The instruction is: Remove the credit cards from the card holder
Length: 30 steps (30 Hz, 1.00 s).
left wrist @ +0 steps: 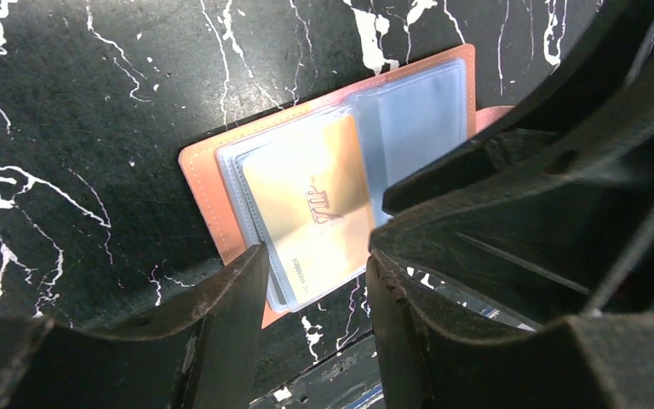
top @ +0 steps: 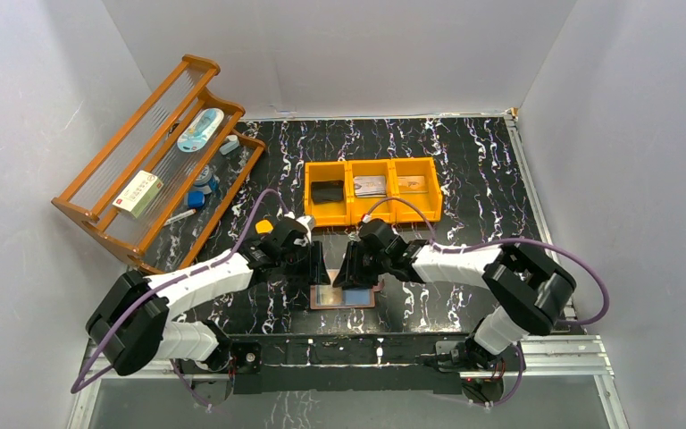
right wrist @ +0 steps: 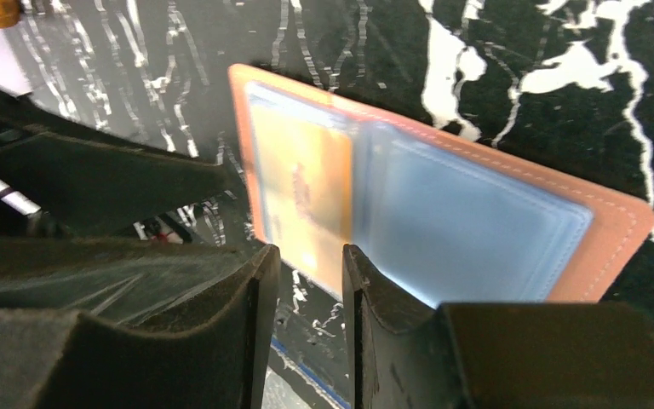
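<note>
The salmon-pink card holder [top: 344, 296] lies open and flat on the black marbled table near the front edge, its pale blue lining up [left wrist: 417, 111]. One tan credit card [left wrist: 306, 187] sits in the left sleeve; in the right wrist view it looks orange [right wrist: 302, 183]. My left gripper [left wrist: 315, 281] hovers over the holder's left near edge, open, with only the card's lower edge and table showing in the gap. My right gripper [right wrist: 306, 264] is open too, poised at the near edge by the card. The two grippers stand close together, almost nose to nose, over the holder [right wrist: 622, 230].
An orange three-compartment tray [top: 372, 213] stands behind the grippers, with a dark card, a grey card and a tan one in its bins. A wooden rack [top: 98, 214] with small items fills the back left. The table's front rail runs just below the holder.
</note>
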Each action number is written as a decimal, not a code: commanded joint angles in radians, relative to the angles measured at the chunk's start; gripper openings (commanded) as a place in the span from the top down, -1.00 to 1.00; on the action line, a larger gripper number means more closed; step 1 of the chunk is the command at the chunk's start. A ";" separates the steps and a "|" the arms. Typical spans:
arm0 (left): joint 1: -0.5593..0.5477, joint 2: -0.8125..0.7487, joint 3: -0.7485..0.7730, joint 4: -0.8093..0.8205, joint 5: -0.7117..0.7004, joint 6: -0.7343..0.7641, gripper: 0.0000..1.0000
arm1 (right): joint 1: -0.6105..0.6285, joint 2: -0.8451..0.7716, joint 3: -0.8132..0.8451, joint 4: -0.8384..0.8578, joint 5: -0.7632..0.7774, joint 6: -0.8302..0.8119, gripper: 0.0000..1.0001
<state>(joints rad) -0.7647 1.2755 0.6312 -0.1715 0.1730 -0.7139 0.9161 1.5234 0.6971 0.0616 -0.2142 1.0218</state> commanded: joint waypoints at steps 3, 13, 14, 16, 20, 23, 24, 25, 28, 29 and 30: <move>0.006 0.010 0.019 0.006 0.046 0.030 0.11 | 0.005 0.065 -0.002 0.000 0.022 0.013 0.19; -0.002 0.079 -0.044 0.043 0.099 0.028 0.33 | 0.008 0.071 -0.104 0.208 -0.046 0.062 0.61; -0.004 0.080 -0.050 0.044 0.096 0.026 0.34 | 0.008 0.066 -0.124 0.240 -0.050 0.071 0.68; -0.005 0.079 -0.064 0.043 0.090 0.020 0.38 | 0.009 0.061 -0.139 0.272 -0.056 0.086 0.69; -0.007 0.056 -0.099 0.057 0.087 0.001 0.39 | 0.009 0.060 -0.142 0.303 -0.071 0.106 0.52; -0.007 0.049 -0.118 0.068 0.088 -0.009 0.39 | 0.008 0.075 -0.137 0.301 -0.062 0.124 0.44; -0.007 0.049 -0.124 0.072 0.088 -0.011 0.39 | 0.009 0.082 -0.138 0.310 -0.063 0.132 0.44; -0.007 0.050 -0.127 0.075 0.090 -0.016 0.40 | 0.008 0.090 -0.142 0.329 -0.071 0.140 0.49; -0.007 0.050 -0.134 0.081 0.090 -0.019 0.40 | 0.008 0.099 -0.153 0.365 -0.071 0.148 0.63; -0.007 0.049 -0.137 0.079 0.090 -0.018 0.40 | 0.008 0.098 -0.157 0.377 -0.071 0.146 0.68; -0.007 0.044 -0.138 0.075 0.086 -0.018 0.41 | 0.008 0.092 -0.163 0.386 -0.069 0.144 0.77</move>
<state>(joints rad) -0.7631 1.3193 0.5362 -0.0257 0.2829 -0.7376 0.9154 1.6077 0.5571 0.3584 -0.2653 1.1511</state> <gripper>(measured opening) 0.301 0.183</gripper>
